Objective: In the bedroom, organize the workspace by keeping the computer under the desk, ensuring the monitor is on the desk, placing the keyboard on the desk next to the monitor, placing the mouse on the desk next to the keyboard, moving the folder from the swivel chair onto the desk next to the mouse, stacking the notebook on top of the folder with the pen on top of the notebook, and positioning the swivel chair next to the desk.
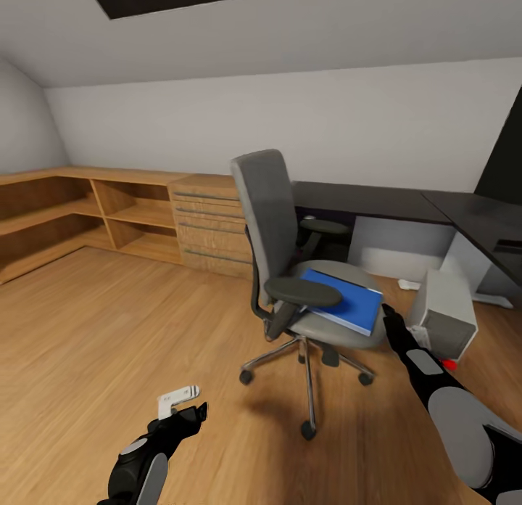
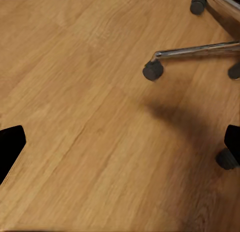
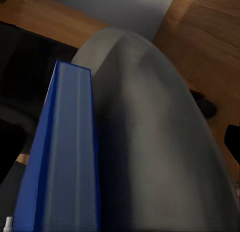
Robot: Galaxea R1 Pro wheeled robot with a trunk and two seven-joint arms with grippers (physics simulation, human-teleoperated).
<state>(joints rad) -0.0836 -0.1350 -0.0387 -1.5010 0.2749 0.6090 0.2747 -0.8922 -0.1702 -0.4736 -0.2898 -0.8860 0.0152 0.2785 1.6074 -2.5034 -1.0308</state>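
Observation:
The grey swivel chair [image 1: 272, 222] stands mid-room on the wooden floor, turned partly away from the black desk [image 1: 370, 200] along the far wall. The bright blue folder [image 1: 346, 299] lies flat on its seat. My right gripper [image 1: 388, 318] is open at the seat's front right edge, close to the folder's corner. In the right wrist view the folder's spine [image 3: 65, 157] and the seat cushion [image 3: 160, 142] sit just ahead of that gripper [image 3: 120, 142]. The light grey computer [image 1: 444, 313] stands on the floor by the desk. My left gripper [image 1: 190, 412] hangs open and empty over bare floor.
Light wooden shelves and drawers [image 1: 145, 215] line the left and back walls. The chair's chrome star base with castors [image 2: 153, 69] spreads just beyond my left gripper [image 2: 120, 142]. A small white object [image 1: 409, 284] lies on the floor under the desk. Open floor stretches to the left.

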